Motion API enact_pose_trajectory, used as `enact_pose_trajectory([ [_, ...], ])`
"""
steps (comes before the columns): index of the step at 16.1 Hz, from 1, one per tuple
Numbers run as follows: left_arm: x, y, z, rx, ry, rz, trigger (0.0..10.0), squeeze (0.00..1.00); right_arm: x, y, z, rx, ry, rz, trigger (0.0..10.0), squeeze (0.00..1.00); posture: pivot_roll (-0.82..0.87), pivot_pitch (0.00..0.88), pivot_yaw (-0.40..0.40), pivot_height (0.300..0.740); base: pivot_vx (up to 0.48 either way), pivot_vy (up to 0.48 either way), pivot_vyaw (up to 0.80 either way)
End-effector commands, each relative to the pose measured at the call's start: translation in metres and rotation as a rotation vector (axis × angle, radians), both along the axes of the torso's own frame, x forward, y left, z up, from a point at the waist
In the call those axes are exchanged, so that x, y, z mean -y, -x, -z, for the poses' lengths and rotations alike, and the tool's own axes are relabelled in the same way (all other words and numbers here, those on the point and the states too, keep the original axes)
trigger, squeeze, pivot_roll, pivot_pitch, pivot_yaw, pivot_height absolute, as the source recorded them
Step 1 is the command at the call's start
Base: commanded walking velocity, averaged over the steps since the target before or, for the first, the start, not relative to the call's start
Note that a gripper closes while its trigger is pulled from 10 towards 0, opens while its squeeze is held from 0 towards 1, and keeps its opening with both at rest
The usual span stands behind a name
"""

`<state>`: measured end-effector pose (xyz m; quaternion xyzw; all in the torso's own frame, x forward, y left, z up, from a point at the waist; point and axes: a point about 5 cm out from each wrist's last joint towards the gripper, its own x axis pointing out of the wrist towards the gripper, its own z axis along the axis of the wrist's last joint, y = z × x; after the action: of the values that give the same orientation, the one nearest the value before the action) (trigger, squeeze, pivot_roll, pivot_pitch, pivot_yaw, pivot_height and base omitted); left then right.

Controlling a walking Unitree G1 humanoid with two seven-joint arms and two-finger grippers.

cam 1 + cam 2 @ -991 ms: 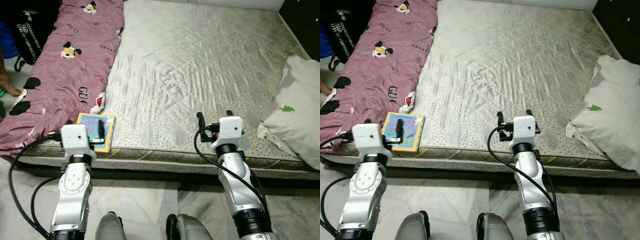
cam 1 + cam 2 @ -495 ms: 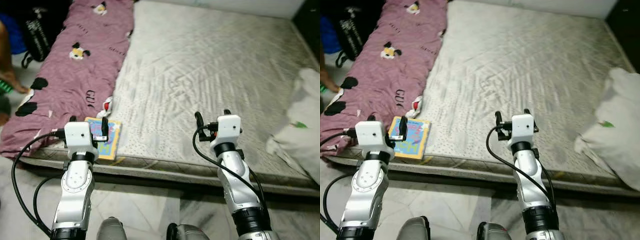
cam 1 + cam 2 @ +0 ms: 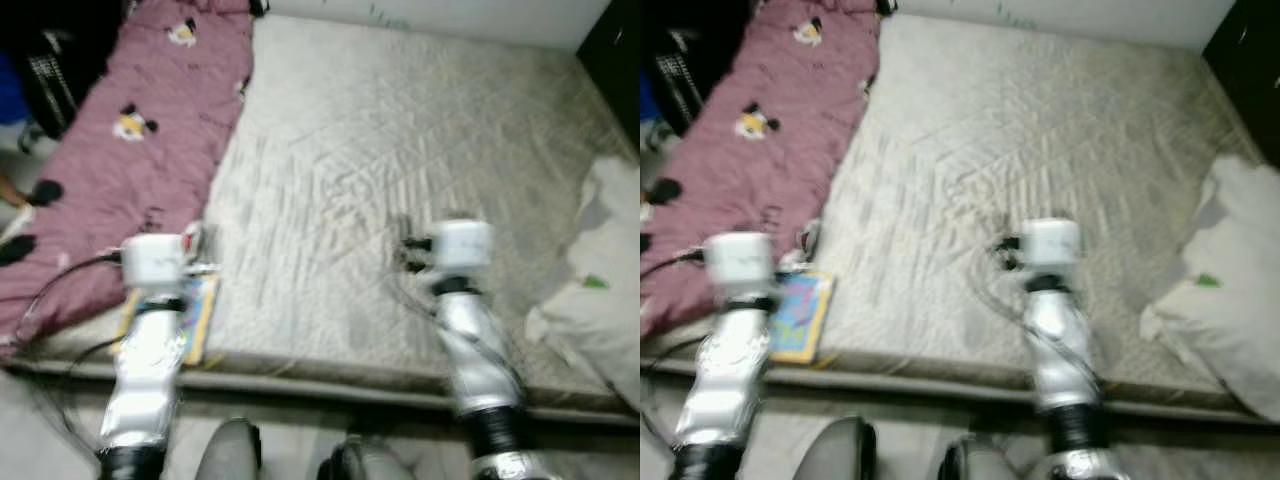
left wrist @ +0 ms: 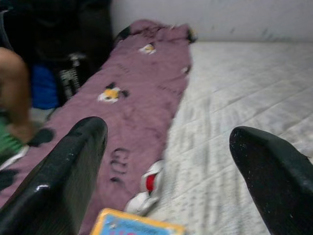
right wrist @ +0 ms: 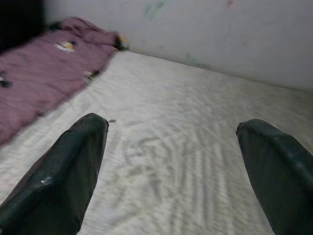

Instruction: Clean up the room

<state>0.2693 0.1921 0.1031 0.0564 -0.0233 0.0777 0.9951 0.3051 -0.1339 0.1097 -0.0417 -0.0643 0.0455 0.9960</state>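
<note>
A bare quilted mattress (image 3: 400, 150) fills the room ahead, the head views blurred. Nearest, at its front edge, a thin picture book (image 3: 800, 315) lies flat, just beside the left gripper (image 4: 166, 161), whose fingers stand wide apart and empty. The right gripper (image 5: 171, 156) hovers over mid-mattress, likewise spread. The book looks light and stiff, best pinched at its overhanging edge. Beyond it lie a small red-and-white item (image 4: 149, 188) and a soft purple blanket (image 3: 130, 130); a white pillow (image 3: 600, 290) sits right.

Quilted matt cloth mattress (image 3: 400, 150); soft maroon blanket (image 3: 120, 150); glossy book (image 3: 798, 315).
</note>
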Motion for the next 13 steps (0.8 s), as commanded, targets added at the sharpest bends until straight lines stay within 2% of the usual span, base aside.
enact_pose_trajectory([
  [1, 0.0077, -0.0002, 0.0003, -0.002, -0.004, 0.020, 10.0, 0.00, 0.0146, 0.0041, 0.0072, -0.035, 0.009, 0.041, 10.0, 0.00, 0.03, 0.169, -0.061, 0.740, 0.000, 0.000, -0.71],
  [5, 0.0078, -0.0027, -0.0004, -0.003, -0.024, 0.010, 10.0, 0.00, 0.0138, 0.0032, 0.0072, -0.032, 0.001, 0.044, 10.0, 0.00, 0.03, 0.166, -0.055, 0.740, 0.000, 0.000, -0.76],
  [8, 0.0090, -0.0054, -0.0006, -0.001, -0.038, 0.021, 10.0, 0.00, 0.0122, 0.0025, 0.0068, -0.031, 0.002, 0.039, 10.0, 0.00, 0.03, 0.166, -0.054, 0.740, 0.000, 0.000, 0.00],
  [13, 0.0105, -0.0076, -0.0017, 0.006, -0.033, 0.029, 10.0, 0.00, 0.0105, 0.0011, 0.0055, -0.027, 0.005, 0.027, 10.0, 0.00, 0.02, 0.166, -0.054, 0.740, 0.000, -0.272, 0.00],
])
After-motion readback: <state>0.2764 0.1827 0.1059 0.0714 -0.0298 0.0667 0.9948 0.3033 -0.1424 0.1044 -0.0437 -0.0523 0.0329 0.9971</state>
